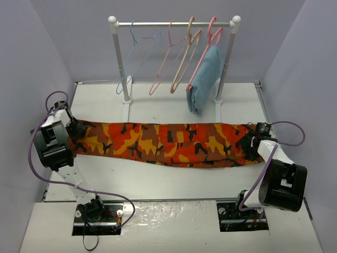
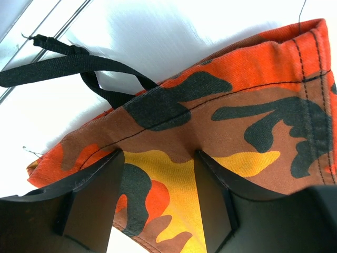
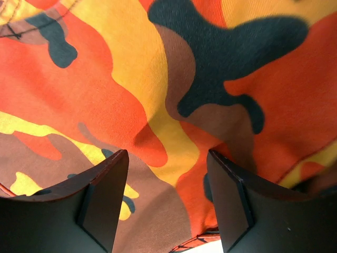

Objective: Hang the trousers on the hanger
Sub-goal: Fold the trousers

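Observation:
The camouflage trousers lie stretched flat across the table from left to right. My left gripper is at their left end. In the left wrist view its jaws stand apart over the fabric near the hem, with a black strap beyond. My right gripper is at the right end. Its jaws stand apart over the cloth, close to it. I cannot tell whether the fingertips touch. The light-blue wire hanger hangs at the left of the rail.
A white clothes rack stands at the back with two pink hangers, a tan hanger and a folded light-blue garment. Grey walls close in on both sides. The table's front edge is by the arm bases.

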`<act>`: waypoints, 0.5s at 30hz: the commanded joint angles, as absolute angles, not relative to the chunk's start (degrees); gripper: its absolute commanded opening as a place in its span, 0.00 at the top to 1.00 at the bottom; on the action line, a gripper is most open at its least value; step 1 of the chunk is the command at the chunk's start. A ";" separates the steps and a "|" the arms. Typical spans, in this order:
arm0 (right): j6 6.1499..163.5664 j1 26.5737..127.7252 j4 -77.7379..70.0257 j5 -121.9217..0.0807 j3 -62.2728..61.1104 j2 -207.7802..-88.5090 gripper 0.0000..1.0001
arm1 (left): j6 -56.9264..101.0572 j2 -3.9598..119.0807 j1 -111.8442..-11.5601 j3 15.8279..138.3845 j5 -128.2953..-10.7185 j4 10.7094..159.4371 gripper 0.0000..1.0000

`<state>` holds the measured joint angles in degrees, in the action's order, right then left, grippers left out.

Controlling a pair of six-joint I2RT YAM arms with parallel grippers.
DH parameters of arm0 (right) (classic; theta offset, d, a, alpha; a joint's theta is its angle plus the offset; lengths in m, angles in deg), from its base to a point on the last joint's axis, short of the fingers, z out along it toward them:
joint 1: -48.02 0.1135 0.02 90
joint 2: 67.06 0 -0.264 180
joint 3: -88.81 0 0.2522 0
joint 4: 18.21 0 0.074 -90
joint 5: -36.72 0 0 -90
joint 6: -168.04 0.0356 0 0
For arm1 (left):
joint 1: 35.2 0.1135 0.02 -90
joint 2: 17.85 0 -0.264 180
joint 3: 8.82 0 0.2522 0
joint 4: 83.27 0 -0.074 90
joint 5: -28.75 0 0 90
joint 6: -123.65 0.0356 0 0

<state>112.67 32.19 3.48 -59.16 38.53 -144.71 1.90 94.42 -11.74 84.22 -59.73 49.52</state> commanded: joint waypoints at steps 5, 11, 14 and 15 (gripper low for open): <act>106.60 35.55 5.92 -54.69 32.28 -139.36 0.38 | 11.52 88.11 -10.48 86.80 -58.75 50.30 0.37; 102.98 43.89 0.73 -57.64 33.01 -133.75 0.03 | 24.25 86.86 -10.42 90.54 -58.09 51.92 0.10; 102.28 44.96 -0.67 -60.19 34.19 -133.27 0.02 | 28.06 87.79 -10.35 91.78 -60.41 52.55 0.06; 102.07 45.31 -0.85 -61.09 34.37 -133.15 0.02 | 28.93 88.58 -10.24 92.14 -61.14 52.38 0.05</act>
<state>104.47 43.92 2.82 -58.17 34.65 -134.47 20.37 91.08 -10.76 88.02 -59.06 50.41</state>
